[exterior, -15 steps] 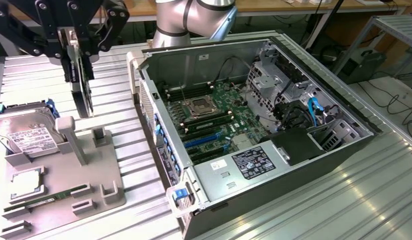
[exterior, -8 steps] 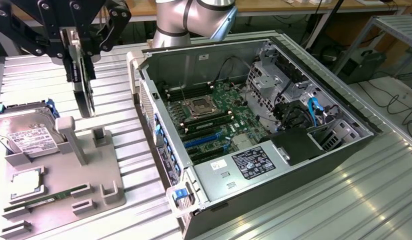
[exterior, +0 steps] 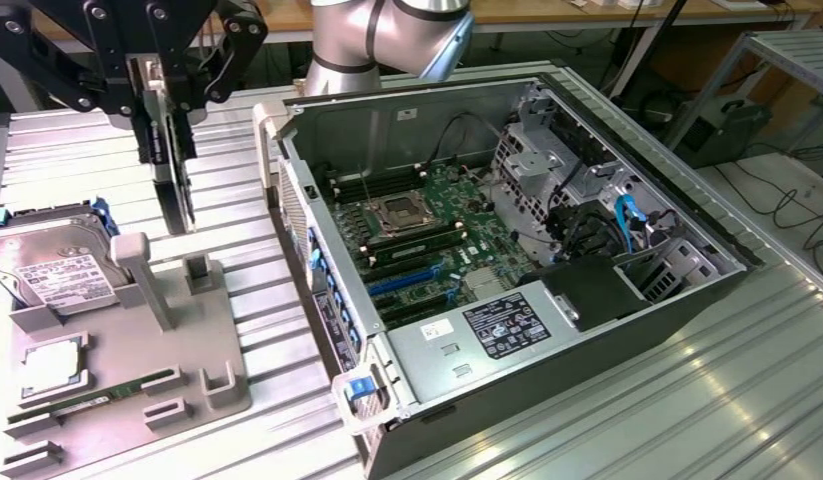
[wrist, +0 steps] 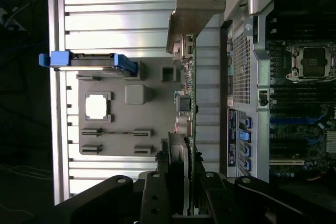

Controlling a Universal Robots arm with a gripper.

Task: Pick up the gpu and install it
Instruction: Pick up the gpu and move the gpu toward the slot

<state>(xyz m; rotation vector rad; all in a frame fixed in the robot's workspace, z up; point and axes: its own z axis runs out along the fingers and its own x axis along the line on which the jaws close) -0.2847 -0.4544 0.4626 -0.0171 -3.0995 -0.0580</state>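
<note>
The gpu hangs upright on edge, its dark face and silver bracket showing, just above the grey holder tray at the exterior view's left. My gripper is shut on its top edge. In the wrist view the gpu runs edge-on from the gripper out to its metal bracket, over the tray and beside the open computer case. The case lies open, with the motherboard and its blue slots exposed, to the exterior view's right of the card.
On the tray sit a silver hard drive in a blue frame, a processor chip and a green memory stick. A ribbed metal table carries everything. Cables and a drive cage fill the case's far end.
</note>
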